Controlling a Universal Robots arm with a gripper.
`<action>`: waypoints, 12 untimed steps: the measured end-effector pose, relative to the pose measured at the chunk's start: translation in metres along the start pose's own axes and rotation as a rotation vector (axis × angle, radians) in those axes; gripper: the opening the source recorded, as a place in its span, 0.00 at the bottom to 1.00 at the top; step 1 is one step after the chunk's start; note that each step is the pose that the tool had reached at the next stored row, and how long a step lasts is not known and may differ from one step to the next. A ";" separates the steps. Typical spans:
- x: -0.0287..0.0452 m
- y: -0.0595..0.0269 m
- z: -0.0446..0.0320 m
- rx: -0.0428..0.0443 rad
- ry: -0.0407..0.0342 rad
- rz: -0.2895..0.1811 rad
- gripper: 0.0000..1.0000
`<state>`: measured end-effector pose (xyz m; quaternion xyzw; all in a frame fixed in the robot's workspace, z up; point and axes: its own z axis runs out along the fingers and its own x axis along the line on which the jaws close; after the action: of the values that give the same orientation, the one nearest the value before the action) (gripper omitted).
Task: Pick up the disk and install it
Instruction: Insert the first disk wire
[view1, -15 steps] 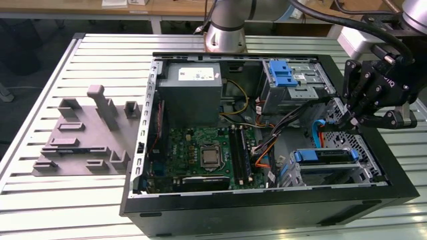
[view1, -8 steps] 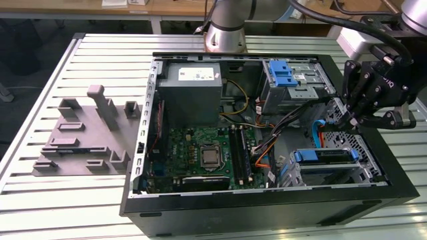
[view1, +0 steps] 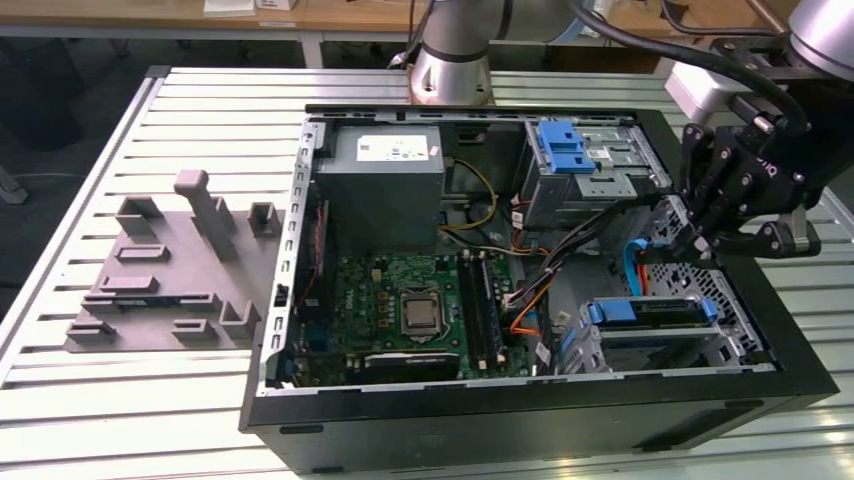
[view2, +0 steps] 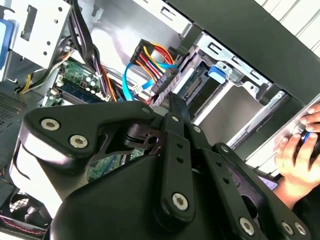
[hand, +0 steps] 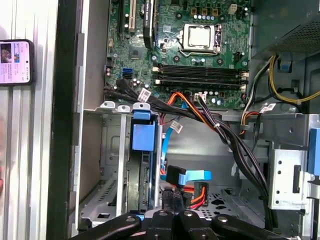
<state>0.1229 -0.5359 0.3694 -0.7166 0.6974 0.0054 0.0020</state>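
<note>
First wrist view: disk (hand: 140, 165) slotted edge-on in bay (long axis into cage), end effector (hand: 172, 207) state unclear.

The disk (view1: 650, 312) is sitting inside the open computer case (view1: 747, 400), slotted into the metal drive cage (view1: 727, 345) near the case's front corner at the exterior view's right. Its blue plastic bracket is showing along the exposed edge, with the dark body of the drive lying behind it. In the first wrist view the disk (hand: 141, 165) is standing on edge between the cage's metal walls, its blue tab facing outward.
</note>
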 end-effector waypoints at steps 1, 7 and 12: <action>-0.0012 0.0000 0.0003 0.0000 -0.0001 0.000 0.11; -0.0049 -0.0016 0.0065 -0.0001 0.0013 -0.001 0.24; -0.0100 -0.0026 0.0084 -0.0001 0.0019 -0.001 0.24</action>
<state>0.1252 -0.5257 0.3611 -0.7169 0.6972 0.0048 0.0013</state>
